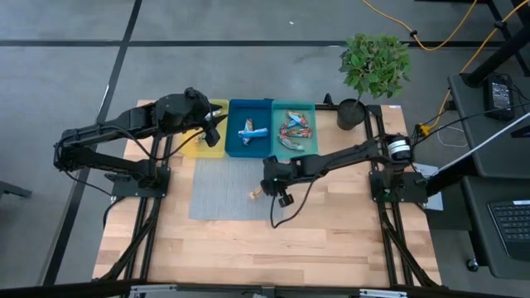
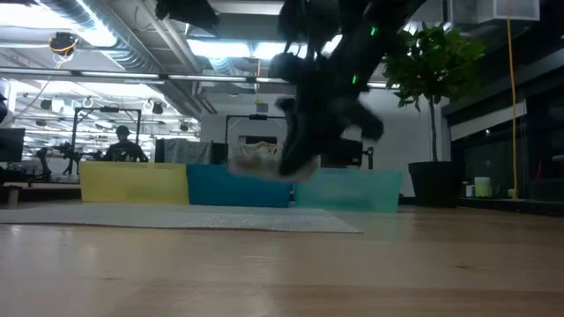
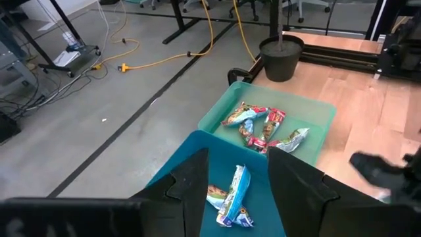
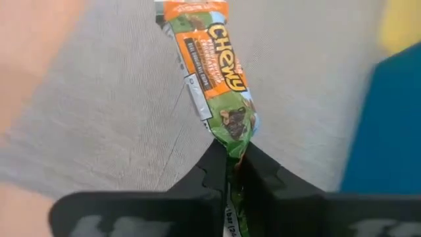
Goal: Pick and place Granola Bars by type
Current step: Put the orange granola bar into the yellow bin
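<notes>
The right gripper (image 4: 231, 161) is pinching one end of a green and orange granola bar (image 4: 214, 72), its two fingers pressed together on the wrapper; the word "CHEWY" is showing in large yellow letters on the orange part, while the smaller print under it is too fine to read. In the high view this bar (image 1: 256, 194) is hanging over the right part of the grey mat (image 1: 217, 189), near the middle of the table (image 1: 331, 240), but there no lettering is readable. The left gripper (image 3: 238, 191) is hovering above the blue tray (image 1: 249, 127) with its fingers standing apart and nothing between them. Only the left wrist view is showing the tray contents clearly: blue-wrapped bars (image 3: 231, 197) are lying in the blue tray, and red and teal bars (image 3: 263, 128) are lying in the teal tray (image 3: 316, 135), their print not legible. The yellow tray (image 2: 132, 183) is standing at the left of the row in the low view, where a dark gripper is hanging low in front of the trays.
</notes>
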